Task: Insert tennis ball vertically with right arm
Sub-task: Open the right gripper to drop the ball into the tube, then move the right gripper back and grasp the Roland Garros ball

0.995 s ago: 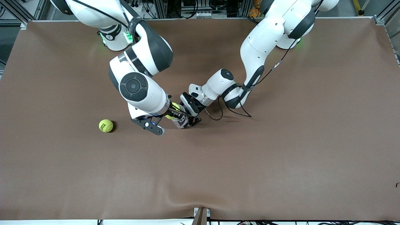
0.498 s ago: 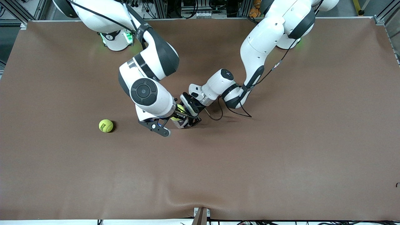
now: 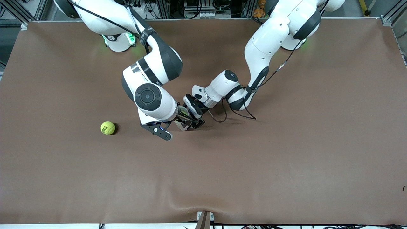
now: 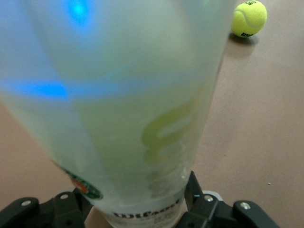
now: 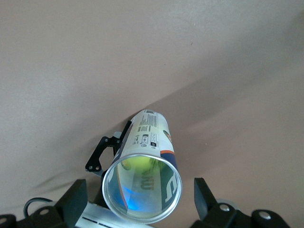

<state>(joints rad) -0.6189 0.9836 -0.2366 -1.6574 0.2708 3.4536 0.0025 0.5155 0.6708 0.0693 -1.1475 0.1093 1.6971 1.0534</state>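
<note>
Looking down from the front camera, you find both arms meeting near the middle of the brown table [image 3: 286,165], a little toward the edge where the bases stand. The left gripper [image 3: 190,122] pinches a clear plastic ball can [image 3: 183,119] near its base and holds it upright on the tabletop. Your left wrist view confirms this: the can [image 4: 128,109] fills the picture, with a black finger [image 4: 199,202] pressed against each side of its lower rim and a yellow-green shape showing through the wall.

The right gripper [image 3: 163,127] hangs just over the can's mouth, its fingers spread wide and holding nothing. In your right wrist view you look straight down the open mouth of the can [image 5: 142,187], framed by the two parted black fingers [image 5: 204,194] at either side. One tennis ball [image 5: 137,166] sits inside the can, down the tube below the rim; from the front camera you catch only a sliver of it [image 3: 182,110] between the two wrists.

A second tennis ball [image 3: 107,128] lies loose on the table, well apart from the can toward the right arm's end, and shows again in the left wrist view [image 4: 249,18].
</note>
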